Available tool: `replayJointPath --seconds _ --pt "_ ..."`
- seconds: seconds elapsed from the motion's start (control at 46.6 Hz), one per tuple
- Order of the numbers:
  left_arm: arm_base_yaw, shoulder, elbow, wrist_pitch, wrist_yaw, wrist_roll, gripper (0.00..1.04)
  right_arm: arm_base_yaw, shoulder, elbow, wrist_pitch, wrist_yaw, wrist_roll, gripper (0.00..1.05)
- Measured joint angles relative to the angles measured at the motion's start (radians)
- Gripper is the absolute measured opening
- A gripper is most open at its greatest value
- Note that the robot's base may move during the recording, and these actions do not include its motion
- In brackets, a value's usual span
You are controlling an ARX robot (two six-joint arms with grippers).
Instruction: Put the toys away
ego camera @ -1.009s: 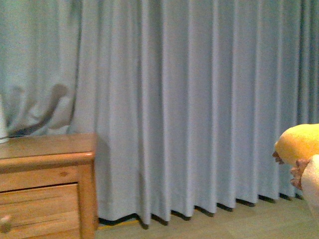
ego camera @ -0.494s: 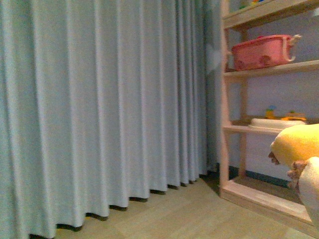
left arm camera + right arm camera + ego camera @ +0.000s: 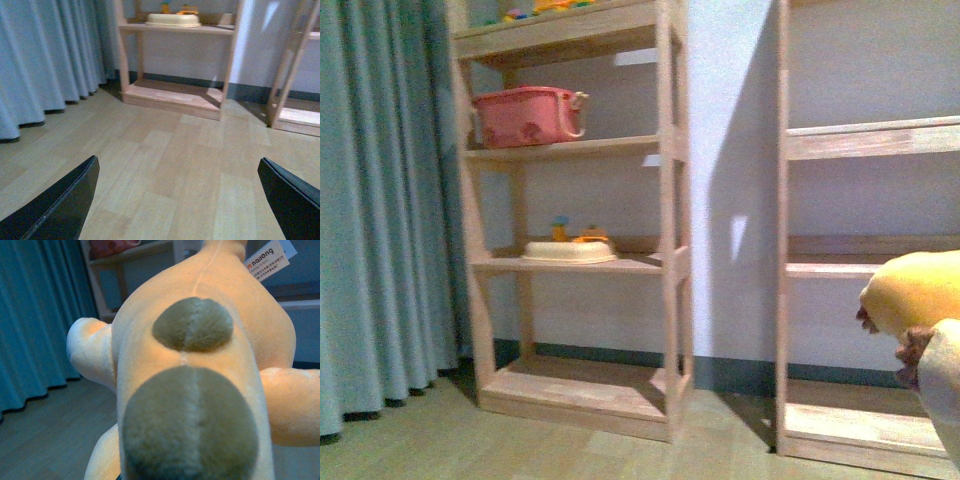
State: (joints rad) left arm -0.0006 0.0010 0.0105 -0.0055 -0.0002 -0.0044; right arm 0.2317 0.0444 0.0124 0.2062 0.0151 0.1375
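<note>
the plush toy (image 3: 150, 335) is orange-yellow with two olive-brown round patches (a paler stripe down each); basket (image 3: 525, 115) pink, curtain (image 3: 380, 200) blue-grey, shelving (image 3: 669, 200) pale wood.

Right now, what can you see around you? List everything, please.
plush: one, orange-yellow with brown patches, front view's right edge, fills right wrist view
shelves: two, pale wood, against the wall
basket: one, pink, left unit, above the tray
tray: one, cream, left unit, small toys on it
curtain: one, blue-grey, far left
floor: one, wood-look, underfoot
left gripper: one, black, open and empty, over the floor
right gripper: not in view
</note>
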Motion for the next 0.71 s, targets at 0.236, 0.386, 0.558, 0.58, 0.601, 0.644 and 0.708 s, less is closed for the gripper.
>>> replayJointPath --seconds 0.236,0.386,0.558,0.58,0.601,0.644,0.708 --pt "0.0 0.0 0.0 0.0 0.0 0.0 0.99 0.0 0.0 0.0 0.0 -0.001 0.0 0.09" --pt "0.0 0.0 0.0 0.0 0.003 0.0 0.99 -0.001 -0.001 0.0 0.0 0.004 0.0 0.09" --pt "-0.001 0.0 0.0 0.0 0.003 0.0 0.99 -0.001 0.0 0.0 0.0 0.007 0.0 0.09" --pt "-0.001 0.0 0.0 0.0 0.002 0.0 0.99 -0.001 0.0 0.0 0.0 0.005 0.0 0.09" --pt "-0.001 0.0 0.0 0.0 0.001 0.0 0.99 -0.001 0.0 0.0 0.0 -0.001 0.0 0.09" --pt "-0.001 0.0 0.0 0.0 0.0 0.0 0.99 0.0 -0.001 0.0 0.0 -0.005 0.0 0.09" --pt "-0.001 0.0 0.0 0.0 0.0 0.0 0.99 0.0 0.0 0.0 0.0 -0.004 0.0 0.09"
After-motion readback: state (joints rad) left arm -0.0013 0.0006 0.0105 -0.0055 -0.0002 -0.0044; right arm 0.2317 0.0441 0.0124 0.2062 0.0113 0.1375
